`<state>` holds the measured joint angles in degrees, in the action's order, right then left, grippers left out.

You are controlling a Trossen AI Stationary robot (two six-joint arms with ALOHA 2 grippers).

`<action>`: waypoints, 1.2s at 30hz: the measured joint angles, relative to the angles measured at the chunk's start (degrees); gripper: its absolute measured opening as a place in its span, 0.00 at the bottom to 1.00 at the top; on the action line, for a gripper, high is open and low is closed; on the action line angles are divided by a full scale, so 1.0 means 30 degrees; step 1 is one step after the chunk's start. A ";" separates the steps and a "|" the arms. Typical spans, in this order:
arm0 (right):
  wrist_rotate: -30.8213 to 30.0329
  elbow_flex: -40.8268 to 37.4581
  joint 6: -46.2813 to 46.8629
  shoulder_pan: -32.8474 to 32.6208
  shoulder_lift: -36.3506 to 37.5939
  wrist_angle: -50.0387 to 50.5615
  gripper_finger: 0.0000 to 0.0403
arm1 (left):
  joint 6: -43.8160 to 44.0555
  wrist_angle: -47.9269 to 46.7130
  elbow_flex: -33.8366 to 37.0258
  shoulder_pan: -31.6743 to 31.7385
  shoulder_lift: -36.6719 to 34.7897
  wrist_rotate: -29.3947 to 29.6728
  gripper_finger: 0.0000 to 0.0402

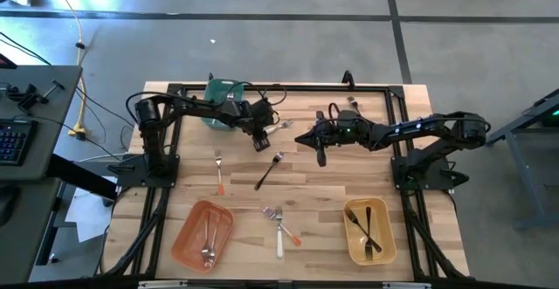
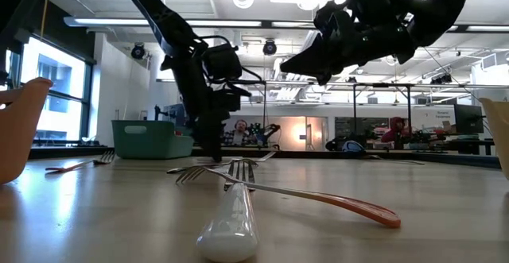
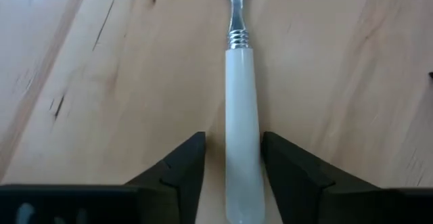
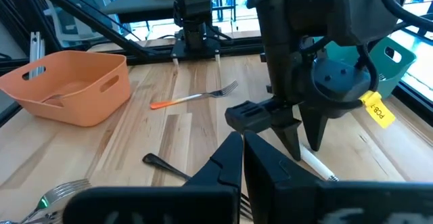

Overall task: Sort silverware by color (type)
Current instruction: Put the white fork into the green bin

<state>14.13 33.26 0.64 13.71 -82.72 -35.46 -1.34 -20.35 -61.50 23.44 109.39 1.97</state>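
Observation:
My left gripper is open and low over the table's far middle. Its fingers stand on either side of a white-handled utensil that lies flat on the wood. My right gripper hangs just right of it, shut and empty. On the table lie a black fork, an orange-tipped fork, and a white-handled fork crossed with an orange-tipped one.
A green bin stands at the far edge behind the left arm. An orange bin near the left front holds silver utensils. A yellow bin near the right front holds black ones. The crossed forks lie between the two front bins.

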 joint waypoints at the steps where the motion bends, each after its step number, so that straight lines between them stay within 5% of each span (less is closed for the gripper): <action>1: 0.0000 0.0000 0.0000 0.0003 0.0000 0.0000 0.00 | -0.0135 -0.0024 -0.0005 -0.0001 0.0017 -0.0022 0.32; 9: 0.0000 0.0000 0.0000 0.0000 0.0000 0.0005 0.00 | -0.1317 -0.0047 -0.0074 -0.0041 -0.0006 -0.0011 0.03; 12: -0.0007 0.0000 0.0000 0.0003 0.0000 0.0011 0.00 | -0.1825 -0.0365 0.0010 -0.0146 -0.0201 -0.0034 0.00; 26: -0.0007 0.0000 -0.0007 0.0003 0.0000 0.0017 0.00 | -0.1729 -0.2246 0.0148 0.0287 -0.2684 -0.0474 0.01; 36: -0.0007 0.0000 0.0000 0.0003 0.0000 0.0017 0.00 | -0.2259 0.1738 0.0090 -0.0305 -0.1631 -0.0843 0.24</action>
<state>14.11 33.26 0.64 13.72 -82.72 -35.41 -8.12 -15.13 -61.23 22.53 104.50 -0.56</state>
